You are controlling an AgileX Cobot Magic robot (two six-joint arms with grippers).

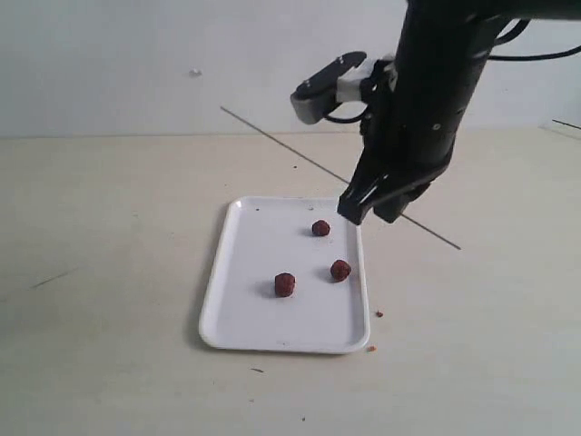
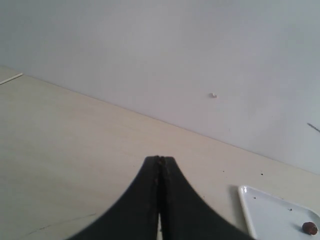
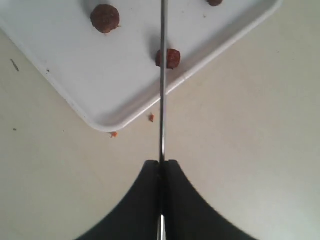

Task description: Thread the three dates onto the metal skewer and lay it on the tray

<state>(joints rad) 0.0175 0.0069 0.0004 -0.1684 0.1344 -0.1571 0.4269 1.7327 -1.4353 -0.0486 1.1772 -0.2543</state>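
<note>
right tool [image 1: 372, 211] pinching thin dark grey metal skewer [image 1: 290, 150] over edge of flat white rectangular tray [image 1: 259, 238]; left tool [image 2: 160, 159] pressed together, empty. three wrinkled reddish-brown dates [image 1: 340, 270] loose on tray: likely to roll away when jabbed unheld.

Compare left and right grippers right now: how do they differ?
The right gripper is shut on the metal skewer; the left gripper is shut on nothing. The right gripper hangs by the tray's edge, near the dates; the left gripper is away over the table, with the tray barely in its view. Both are black and closed.
</note>
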